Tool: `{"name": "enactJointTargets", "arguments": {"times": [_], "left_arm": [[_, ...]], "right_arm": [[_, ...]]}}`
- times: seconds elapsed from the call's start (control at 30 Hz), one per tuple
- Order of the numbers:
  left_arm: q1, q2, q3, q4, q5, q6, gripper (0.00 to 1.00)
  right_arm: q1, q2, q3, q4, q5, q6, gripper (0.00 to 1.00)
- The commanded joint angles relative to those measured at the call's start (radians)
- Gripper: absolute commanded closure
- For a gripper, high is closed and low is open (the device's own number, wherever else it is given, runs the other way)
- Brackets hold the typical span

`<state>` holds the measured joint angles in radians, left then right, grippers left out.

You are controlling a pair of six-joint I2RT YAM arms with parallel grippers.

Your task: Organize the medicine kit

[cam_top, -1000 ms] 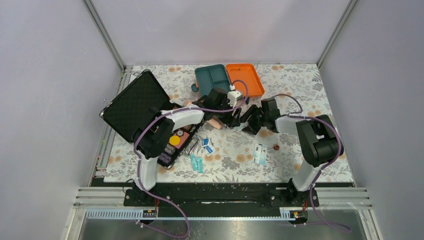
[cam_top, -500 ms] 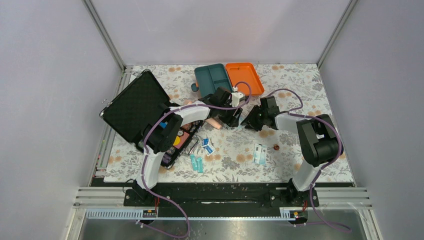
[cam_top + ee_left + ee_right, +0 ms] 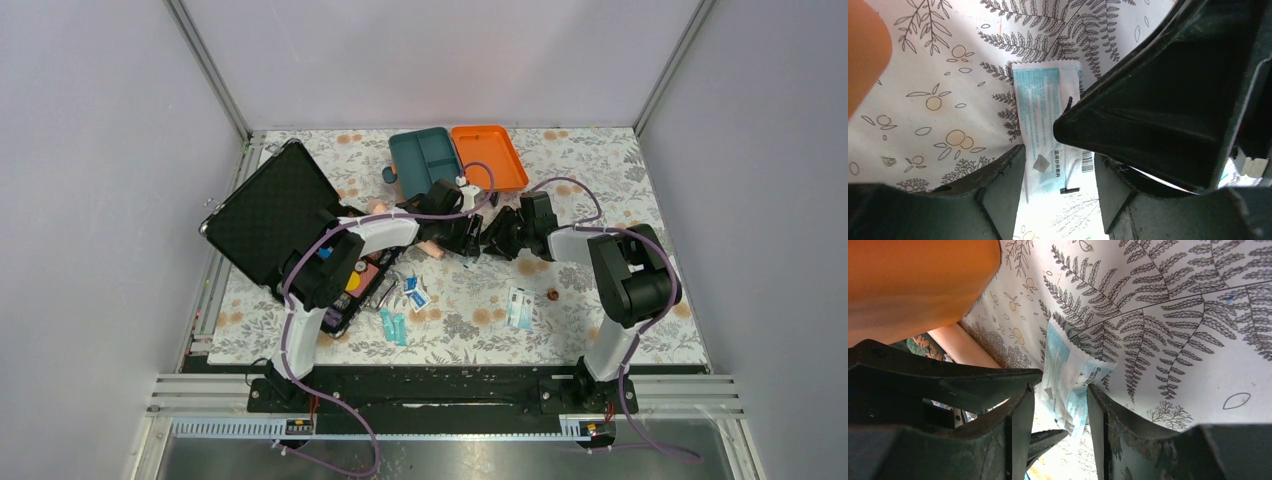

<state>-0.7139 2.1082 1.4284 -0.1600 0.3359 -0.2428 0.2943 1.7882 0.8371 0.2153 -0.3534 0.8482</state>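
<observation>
The medicine kit lies open at the back of the table, its dark teal divided tray (image 3: 425, 155) beside its orange lid (image 3: 490, 157). In front of it my two grippers meet tip to tip over one white-and-blue packet (image 3: 478, 252). In the left wrist view the packet (image 3: 1045, 110) lies flat on the patterned cloth. Its near end reaches between the open jaws of my left gripper (image 3: 1060, 175). A finger of the other arm crosses on the right. In the right wrist view the packet (image 3: 1068, 382) is buckled and stands between the jaws of my right gripper (image 3: 1060, 425), which is open.
An open black case (image 3: 275, 215) with orange and yellow items stands at the left. A peach block (image 3: 430, 247) lies by my left gripper. Blue-white sachets (image 3: 415, 293), teal vials (image 3: 393, 325), another packet (image 3: 519, 307) and a small brown piece (image 3: 552, 294) lie nearer the front.
Both grippers have partly closed over the packet. The right one has barely moved, and the left wrist has shifted slightly towards the back.
</observation>
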Motion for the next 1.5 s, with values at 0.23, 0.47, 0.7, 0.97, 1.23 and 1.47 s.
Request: {"name": "enactJointTargets", "arguments": {"times": [0.23, 0.47, 0.7, 0.97, 1.23, 1.47], "left_arm": [[-0.011, 0.037, -0.062, -0.087, 0.031, -0.227, 0.61], [0.008, 0.0, -0.065, -0.109, 0.028, -0.225, 0.62], [0.027, -0.082, -0.069, -0.159, 0.043, -0.128, 0.56], [0.051, -0.33, -0.094, -0.229, 0.18, 0.166, 0.43], [0.22, -0.44, 0.043, -0.208, 0.019, 0.087, 0.38], [0.438, -0.189, 0.394, -0.315, -0.186, -0.248, 0.31]], "right_arm": [[0.018, 0.035, -0.029, -0.029, 0.011, -0.007, 0.55], [0.018, -0.009, 0.004, -0.152, 0.057, -0.104, 0.78], [0.017, -0.055, 0.052, -0.186, 0.025, -0.197, 0.98], [-0.015, -0.249, 0.158, -0.477, -0.085, -0.582, 1.0], [-0.027, -0.474, 0.266, -0.646, -0.103, -0.857, 1.0], [-0.026, -0.458, 0.456, -0.764, -0.016, -0.908, 1.0]]}}
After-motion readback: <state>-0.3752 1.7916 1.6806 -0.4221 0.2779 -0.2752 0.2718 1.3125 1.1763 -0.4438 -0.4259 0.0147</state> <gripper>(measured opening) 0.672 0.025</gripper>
